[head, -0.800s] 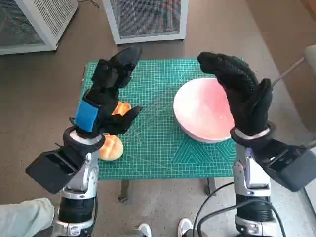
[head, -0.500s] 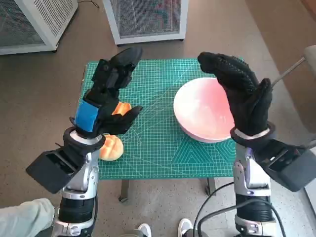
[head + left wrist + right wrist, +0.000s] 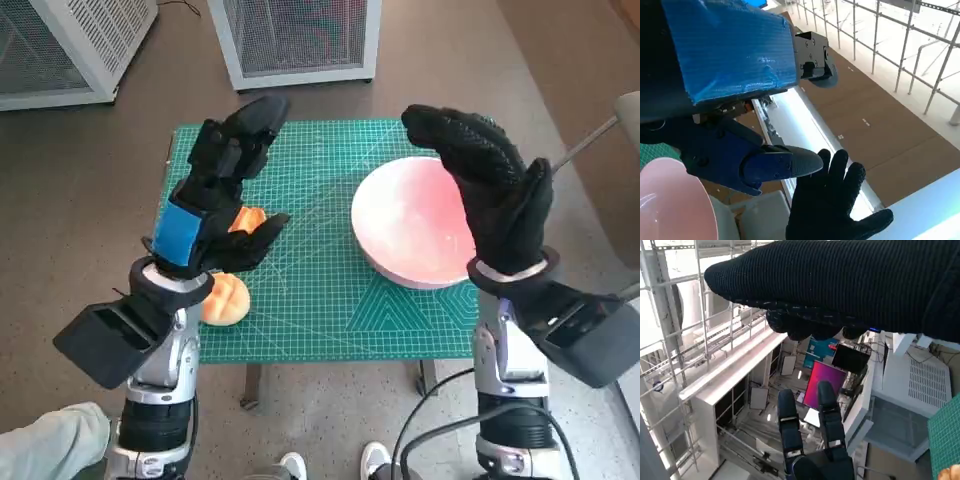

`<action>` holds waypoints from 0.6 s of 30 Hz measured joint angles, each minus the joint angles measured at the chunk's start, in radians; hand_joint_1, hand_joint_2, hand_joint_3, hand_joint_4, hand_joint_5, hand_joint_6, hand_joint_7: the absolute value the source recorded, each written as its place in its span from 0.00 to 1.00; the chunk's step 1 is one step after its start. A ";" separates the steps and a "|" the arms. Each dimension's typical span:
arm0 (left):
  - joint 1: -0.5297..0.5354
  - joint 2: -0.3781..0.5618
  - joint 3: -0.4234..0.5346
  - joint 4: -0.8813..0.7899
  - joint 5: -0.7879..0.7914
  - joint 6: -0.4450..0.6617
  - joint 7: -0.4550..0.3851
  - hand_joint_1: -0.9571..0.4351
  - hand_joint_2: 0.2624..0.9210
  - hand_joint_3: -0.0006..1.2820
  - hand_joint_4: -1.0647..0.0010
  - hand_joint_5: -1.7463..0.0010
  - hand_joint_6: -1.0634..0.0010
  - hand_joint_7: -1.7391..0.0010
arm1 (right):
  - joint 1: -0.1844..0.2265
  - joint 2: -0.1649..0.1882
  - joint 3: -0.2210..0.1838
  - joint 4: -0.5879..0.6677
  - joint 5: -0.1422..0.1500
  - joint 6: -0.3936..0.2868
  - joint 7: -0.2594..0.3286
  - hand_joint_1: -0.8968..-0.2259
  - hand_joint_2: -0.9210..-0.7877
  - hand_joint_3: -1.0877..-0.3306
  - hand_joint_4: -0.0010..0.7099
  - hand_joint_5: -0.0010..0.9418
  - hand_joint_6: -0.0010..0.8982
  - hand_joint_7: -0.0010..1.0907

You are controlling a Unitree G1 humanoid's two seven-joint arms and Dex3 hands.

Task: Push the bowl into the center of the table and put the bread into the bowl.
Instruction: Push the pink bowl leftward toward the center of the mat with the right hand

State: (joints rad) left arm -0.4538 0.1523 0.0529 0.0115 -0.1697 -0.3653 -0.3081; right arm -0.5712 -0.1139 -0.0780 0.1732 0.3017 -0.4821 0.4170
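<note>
Two hands hang raised above the table (image 3: 300, 340), both holding nothing with fingers spread. The left hand (image 3: 215, 195) floats over the table's left part; the right hand (image 3: 490, 190) floats over the right edge of the bowl (image 3: 405, 225) and hides part of its rim. The pink bowl sits on the green mat (image 3: 320, 290), toward the table's right side rather than its middle. The bread (image 3: 225, 298) lies on the mat near the left front corner, partly hidden by the left wrist; a second orange piece (image 3: 245, 218) shows just behind the left palm. Nothing lies between bread and bowl. Two white mesh units (image 3: 295, 40) stand on the floor beyond the table, and shoes (image 3: 335, 465) show below its front edge.
</note>
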 measured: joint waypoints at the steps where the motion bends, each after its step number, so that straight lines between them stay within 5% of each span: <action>1: 0.000 0.000 0.000 -0.001 0.000 0.000 0.000 0.37 1.00 0.36 0.80 0.99 1.00 0.64 | 0.000 0.000 0.000 0.000 0.000 0.000 0.000 0.70 0.19 0.75 0.52 0.01 0.00 0.69; 6: 0.000 0.001 0.000 -0.001 0.000 0.000 -0.002 0.37 1.00 0.36 0.80 1.00 1.00 0.64 | 0.000 -0.001 -0.001 0.004 0.000 -0.006 0.000 0.70 0.18 0.76 0.52 0.01 0.01 0.69; 9: 0.000 0.002 0.000 -0.001 0.000 0.000 -0.004 0.37 1.00 0.36 0.80 0.99 1.00 0.64 | -0.004 -0.005 -0.010 0.021 0.002 -0.017 0.002 0.70 0.08 0.81 0.54 0.01 0.03 0.66; 18: 0.000 0.004 0.003 0.000 -0.001 -0.002 -0.010 0.36 1.00 0.35 0.79 0.99 1.00 0.64 | -0.053 -0.045 -0.084 0.190 0.008 -0.101 0.007 0.69 0.00 0.84 0.57 0.01 0.06 0.61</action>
State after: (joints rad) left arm -0.4536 0.1562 0.0558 0.0114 -0.1708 -0.3672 -0.3179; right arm -0.6242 -0.1593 -0.1617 0.3629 0.3093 -0.5832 0.4239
